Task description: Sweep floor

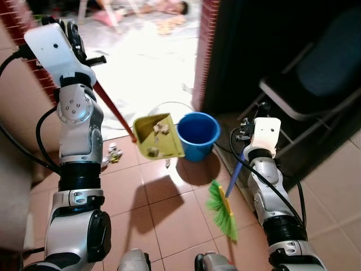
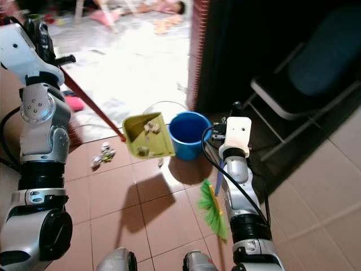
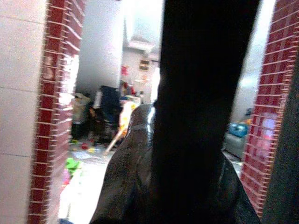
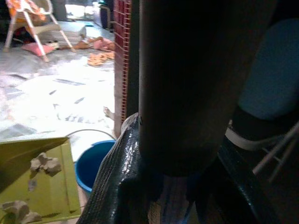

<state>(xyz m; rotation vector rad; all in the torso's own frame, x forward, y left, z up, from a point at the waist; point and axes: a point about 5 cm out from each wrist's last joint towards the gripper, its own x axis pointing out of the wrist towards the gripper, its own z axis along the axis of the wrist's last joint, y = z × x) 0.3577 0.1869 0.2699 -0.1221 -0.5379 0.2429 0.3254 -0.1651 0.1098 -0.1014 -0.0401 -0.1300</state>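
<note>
A yellow-green dustpan [image 1: 157, 137] loaded with crumpled paper scraps [image 1: 160, 128] is held by its red handle [image 1: 113, 108], clamped in the left gripper [image 1: 86, 57], just beside a blue bucket [image 1: 198, 135]. The right gripper [image 1: 246, 132] is closed on a green broom [image 1: 221, 210] below it.

A yellow-green dustpan [image 1: 157, 136] on a long red handle [image 1: 114, 111] hangs tilted at centre frame, crumpled paper scraps [image 1: 161, 129] lying in it; just right stands an open blue bucket [image 1: 198, 135]; a green-bristled broom [image 1: 221, 209] with a blue shaft slants at lower right; more scraps [image 1: 113, 153] lie on the tiles at left.
</note>
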